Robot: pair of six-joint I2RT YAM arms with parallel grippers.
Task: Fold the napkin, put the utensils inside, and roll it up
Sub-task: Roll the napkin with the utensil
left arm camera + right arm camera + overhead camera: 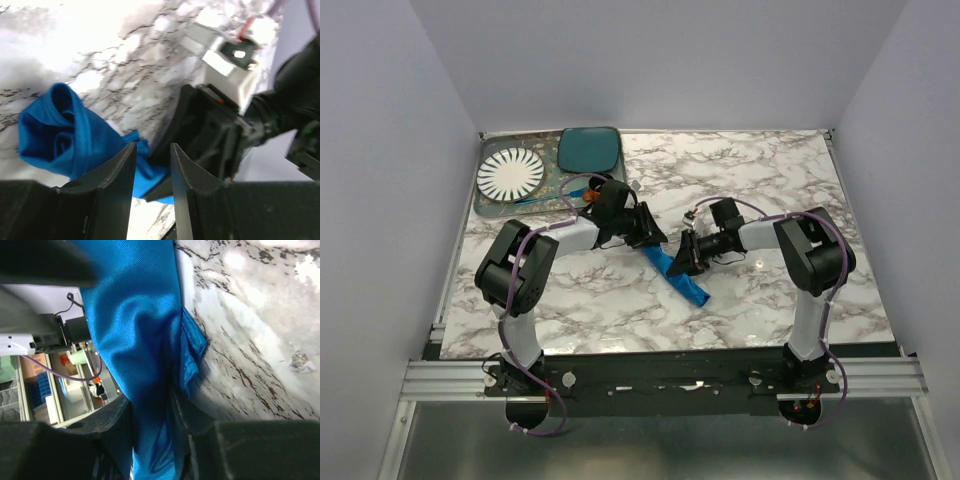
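Clamping down across the napkin (135, 315), the right gripper (151, 410) is grasping the blue cloth, which is filling the whole gap between its jaws. Close beside it and facing it, the left gripper (152, 150) is hovering with its jaws parted by a narrow slot. A loose corner of cloth is lying at its tips, but nothing is visibly pinched there.

The napkin is lying as a long bundle near the middle of the worktop (770, 170), slanting toward the near edge. Its free end is showing a loose spiral in the left wrist view. Whether a fork is sitting inside, I cannot tell.

Judging from this, the rolling looks well along, and the step in hand is tightening and finishing the roll. Doing it well is calling for the left gripper to close low on that loose corner while the right is pinning the bundle steady. Both are working at very close quarters, so small, slow moves are suiting best. A hard tug is risking dragging the bundle or unwinding the spiral.
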